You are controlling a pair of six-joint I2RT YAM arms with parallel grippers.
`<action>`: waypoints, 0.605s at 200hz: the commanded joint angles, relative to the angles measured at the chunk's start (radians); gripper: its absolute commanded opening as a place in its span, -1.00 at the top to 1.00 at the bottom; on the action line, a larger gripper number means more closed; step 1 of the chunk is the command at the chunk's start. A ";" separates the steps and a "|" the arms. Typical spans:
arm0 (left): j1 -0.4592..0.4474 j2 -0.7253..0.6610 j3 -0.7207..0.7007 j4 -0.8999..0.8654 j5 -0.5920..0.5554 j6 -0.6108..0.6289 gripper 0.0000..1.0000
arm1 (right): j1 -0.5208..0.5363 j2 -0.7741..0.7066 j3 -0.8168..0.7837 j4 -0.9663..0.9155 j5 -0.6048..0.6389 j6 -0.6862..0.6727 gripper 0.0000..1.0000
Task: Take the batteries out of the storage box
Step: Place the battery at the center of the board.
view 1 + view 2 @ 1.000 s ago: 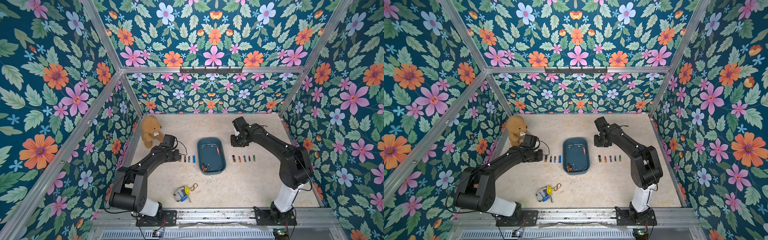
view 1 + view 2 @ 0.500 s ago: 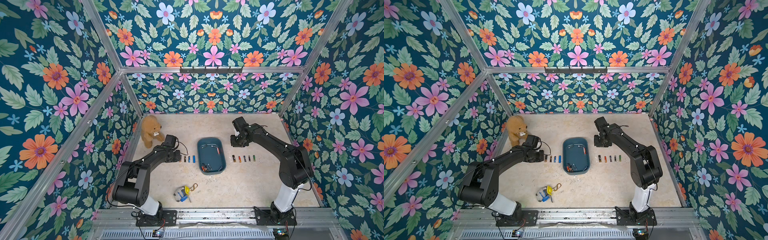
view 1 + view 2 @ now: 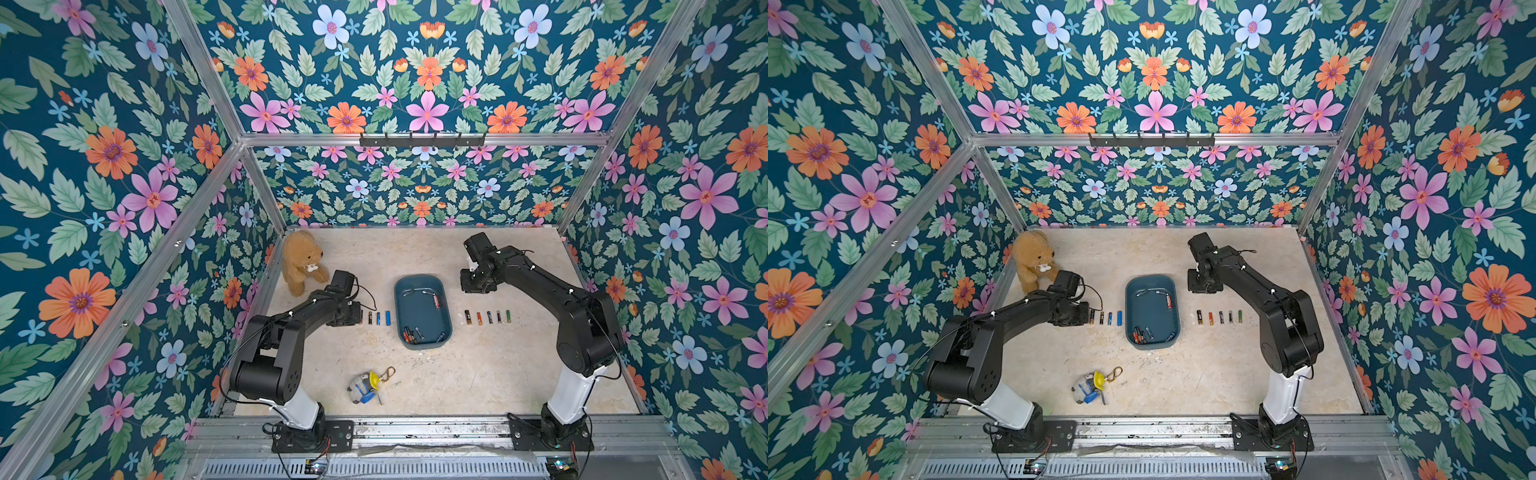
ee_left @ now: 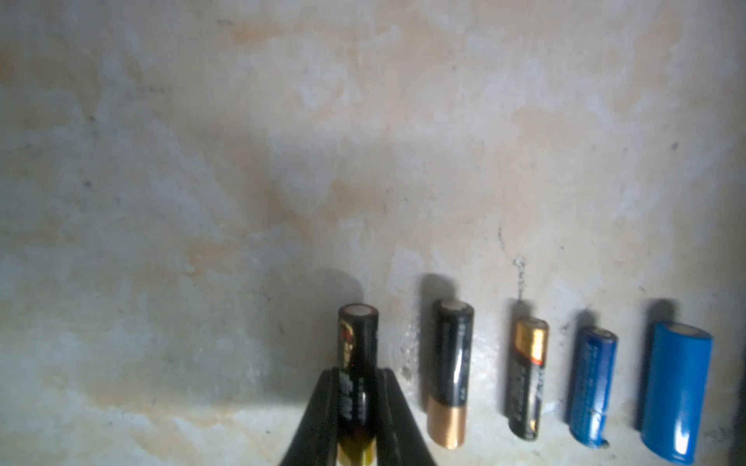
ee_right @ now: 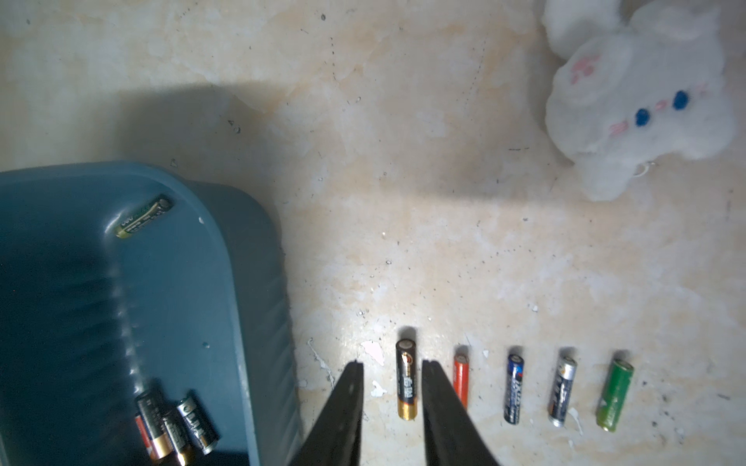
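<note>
L gripper (image 4: 358, 370) is clamped on a black batt w/ gold end (image 4: 357, 333), fingers (image 4: 323, 403) pinching it from both sides. It is low over the table (image 4: 202, 161), at the outer end of a row of four more batts — black/copper (image 4: 449, 371), copper-top (image 4: 527, 375), dark blue (image 4: 591, 383), bright blue (image 4: 675, 387). These lie parallel and apart from each other; can't tell if the held one touches the table. In both top views that row sits btwn the L gripper and the storage box (image 3: 398, 309), on the box's left side. R gripper (image 5: 390, 365) has its jaws partly apart and grips nothing. A black/gold batt (image 5: 405, 379) lies on the table in line w/ the gap, first in a second row w/ orange (image 5: 461, 379), navy (image 5: 513, 389), silver/black (image 5: 562, 391) and green (image 5: 614, 395) ones, right of the box. The storage box sits mid-table btwn the two arms w/ batts inside — a small cluster (image 5: 173, 423) in one corner, a green-black one (image 5: 143, 216) alone by the wall at the opposite end, and a red/black one (image 3: 436, 301) near the right wall. A teddy bear (image 3: 301, 262) sits back left, and a small toy w/ keyring (image 3: 368, 386) lies near the front.
</note>
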 commanded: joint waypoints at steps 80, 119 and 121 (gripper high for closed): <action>0.002 0.033 0.009 -0.011 -0.013 -0.003 0.62 | 0.001 -0.001 0.004 -0.015 0.012 -0.005 0.38; 0.002 0.024 0.009 -0.015 -0.011 -0.001 0.60 | 0.000 -0.005 0.005 -0.015 0.014 -0.005 0.38; 0.002 0.024 0.008 -0.015 -0.013 -0.001 0.60 | 0.001 -0.005 0.006 -0.016 0.013 -0.005 0.38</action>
